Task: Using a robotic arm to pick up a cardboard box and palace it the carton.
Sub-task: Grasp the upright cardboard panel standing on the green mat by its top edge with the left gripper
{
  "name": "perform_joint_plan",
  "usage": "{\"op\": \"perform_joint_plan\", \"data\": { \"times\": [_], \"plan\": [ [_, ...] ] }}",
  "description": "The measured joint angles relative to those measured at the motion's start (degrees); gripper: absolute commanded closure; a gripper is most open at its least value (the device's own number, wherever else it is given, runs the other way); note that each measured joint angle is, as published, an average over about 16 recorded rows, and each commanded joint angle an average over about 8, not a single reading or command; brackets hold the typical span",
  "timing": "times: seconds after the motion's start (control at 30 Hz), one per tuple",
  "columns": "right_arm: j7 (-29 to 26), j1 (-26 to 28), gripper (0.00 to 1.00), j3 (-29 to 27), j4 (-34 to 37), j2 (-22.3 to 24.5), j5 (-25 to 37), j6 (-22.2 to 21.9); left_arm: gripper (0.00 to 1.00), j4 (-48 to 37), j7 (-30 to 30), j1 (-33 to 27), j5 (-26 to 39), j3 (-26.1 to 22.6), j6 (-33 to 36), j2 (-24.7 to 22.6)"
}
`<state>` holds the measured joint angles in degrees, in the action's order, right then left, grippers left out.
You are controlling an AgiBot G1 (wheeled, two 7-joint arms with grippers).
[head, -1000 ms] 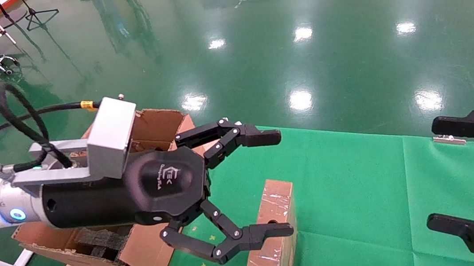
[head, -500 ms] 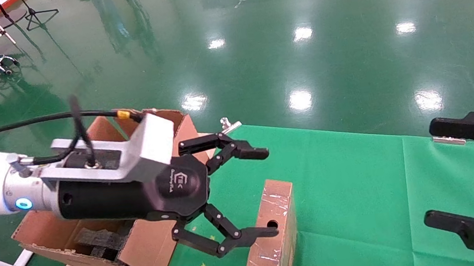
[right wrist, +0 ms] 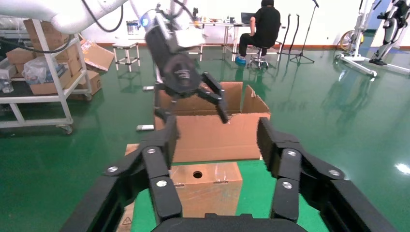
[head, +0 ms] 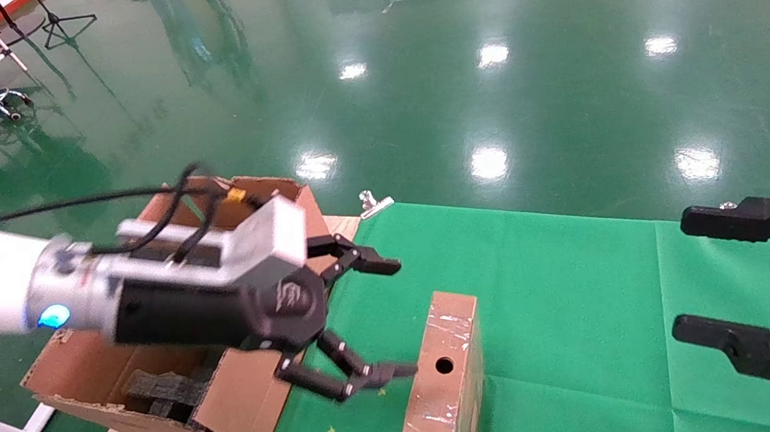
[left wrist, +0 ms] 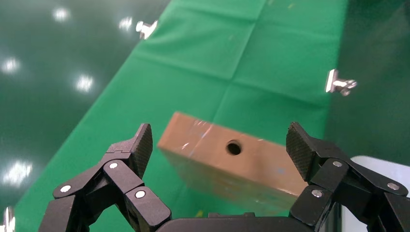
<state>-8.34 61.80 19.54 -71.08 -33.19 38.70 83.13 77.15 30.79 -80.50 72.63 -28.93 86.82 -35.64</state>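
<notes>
L gripper [head: 390, 320] spread wide, holding nothing, just left of the cardboard box [head: 443, 376]; carton [head: 160, 408] behind it.
Box stands on edge on green cloth [head: 584, 309]: prob light, stiff, tape slick. You want its broad faces, mid-length. R gripper [head: 689, 279] closing, parked far right.

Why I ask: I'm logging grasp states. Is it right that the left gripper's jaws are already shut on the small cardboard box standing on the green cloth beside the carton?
Not quite. The left gripper has its jaws open, spread just left of the cardboard box without touching it; the left wrist view shows the gap. The box does stand on the green cloth beside the carton.
</notes>
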Motion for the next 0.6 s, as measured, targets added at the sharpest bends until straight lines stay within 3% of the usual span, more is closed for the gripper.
{"op": "perform_joint_plan", "data": {
  "times": [0.3, 0.6],
  "plan": [
    [0.00, 0.00, 1.00, 0.00, 0.01, 0.00, 0.00, -0.01, 0.00, 0.01, 18.60, -13.02, 14.22, -8.55, 2.36, -6.79],
    [0.00, -0.01, 1.00, 0.00, 0.02, 0.01, -0.01, -0.02, 0.00, -0.84, 26.22, -18.76, 19.80, -14.42, 3.44, -10.47]
  ]
}}
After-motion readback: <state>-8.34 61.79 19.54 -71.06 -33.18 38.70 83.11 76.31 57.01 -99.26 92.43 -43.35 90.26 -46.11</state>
